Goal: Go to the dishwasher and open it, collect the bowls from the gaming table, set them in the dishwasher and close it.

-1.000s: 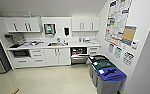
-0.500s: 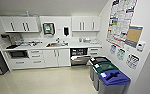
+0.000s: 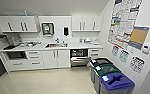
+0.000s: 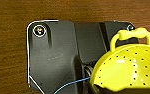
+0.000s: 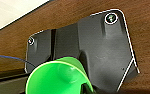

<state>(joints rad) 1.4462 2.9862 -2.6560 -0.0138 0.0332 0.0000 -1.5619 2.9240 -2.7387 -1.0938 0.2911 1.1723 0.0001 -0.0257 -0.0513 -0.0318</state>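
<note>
The dishwasher (image 3: pixel 79 60) sits under the counter, right of the sink. Its steel door is tipped open and the dark interior shows above it. In the left wrist view a yellow perforated bowl (image 4: pixel 126 70) with a loop handle hangs close to the camera, with my left gripper (image 4: pixel 96 88) shut on its rim. My right gripper (image 5: pixel 85 87) is shut on the edge of a bright green bowl (image 5: pixel 58 77) in the right wrist view. Both bowls hang over the robot's dark plate and a brown wood-look surface. The gaming table is out of view.
White cabinets and drawers (image 3: pixel 36 60) line the far wall under a counter with a sink (image 3: pixel 56 45). Three bins (image 3: pixel 108 77) with black, green and blue lids stand along the right wall under posters. Pale floor (image 3: pixel 48 81) lies between me and the dishwasher.
The whole head picture has shifted: the kitchen and the bins sit slightly closer, and the bins lower right, than a second ago, so the camera has moved. The dishwasher door stands as before.
</note>
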